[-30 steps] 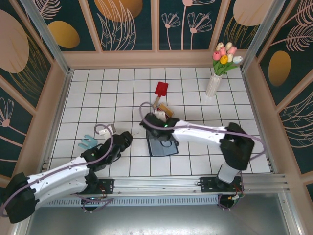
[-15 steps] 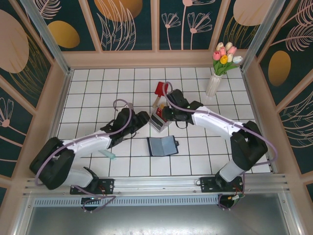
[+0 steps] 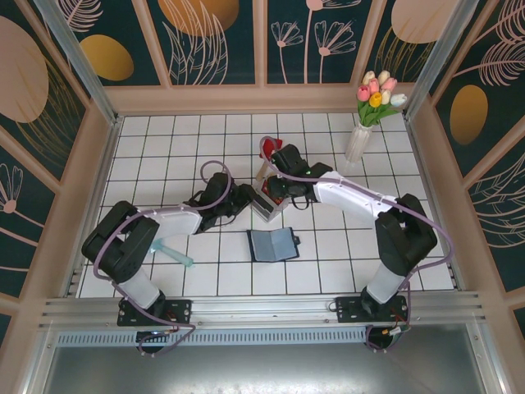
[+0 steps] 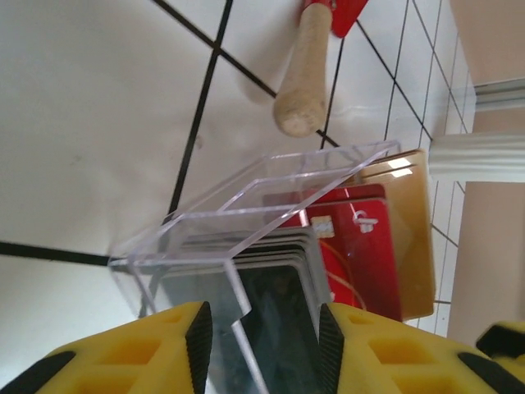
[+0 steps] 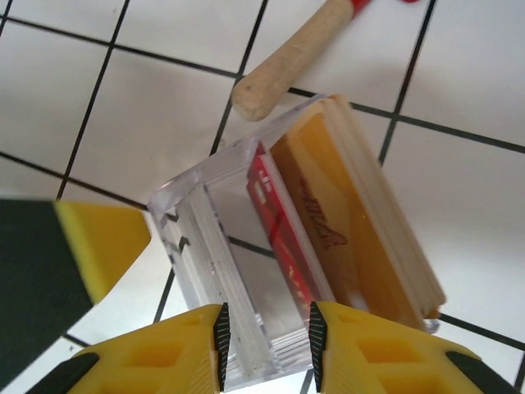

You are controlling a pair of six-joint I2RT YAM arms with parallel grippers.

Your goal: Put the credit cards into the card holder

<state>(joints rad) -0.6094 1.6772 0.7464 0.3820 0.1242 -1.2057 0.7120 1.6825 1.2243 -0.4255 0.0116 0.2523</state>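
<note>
Both arms have just moved in on the clear plastic box (image 3: 264,205) at frame centre holding red and gold credit cards (image 5: 283,238). Right fingers (image 5: 180,353), half-open, hover above it; left fingers (image 4: 156,349) straddle it, grip unclear. Navy card holder (image 3: 272,244) lies open below, unfilled.

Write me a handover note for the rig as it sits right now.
Left gripper: jaws straddle a wall of the clear box; grip unconfirmed.
Right gripper: part open above the box; holding nothing.
Credit cards: red and gold ones standing in the box.
Card holder: open on the table, apart from the box.
Done: no card seen in the holder. Left: pull cards, slot them.
</note>
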